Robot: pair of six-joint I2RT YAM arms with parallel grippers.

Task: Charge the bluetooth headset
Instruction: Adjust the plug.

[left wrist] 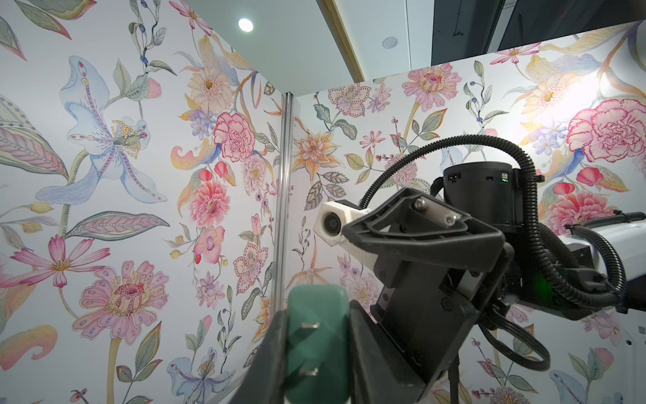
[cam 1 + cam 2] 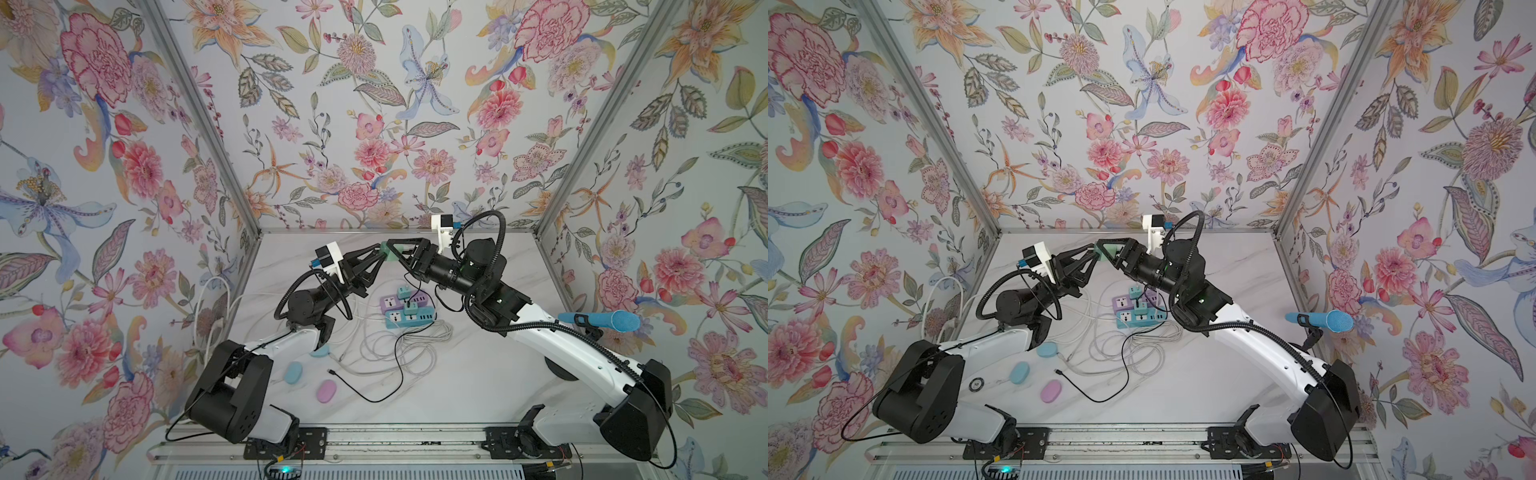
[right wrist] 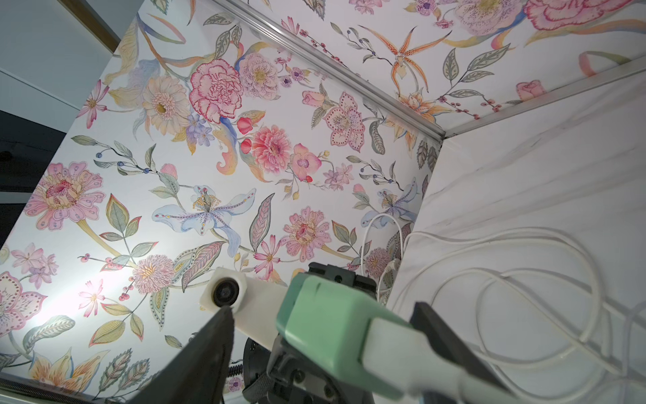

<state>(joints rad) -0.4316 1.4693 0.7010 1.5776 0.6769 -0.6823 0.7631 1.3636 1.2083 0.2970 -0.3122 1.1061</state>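
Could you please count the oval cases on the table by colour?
Blue cases: 2
Pink case: 1
Total: 3

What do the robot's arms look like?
The left arm and right arm have white shells and black joints. Ribbed black hoses loop around them. The left gripper and right gripper are black with triangle-shaped fingers, each beside a small white camera. A tiny green light glows on the right arm.
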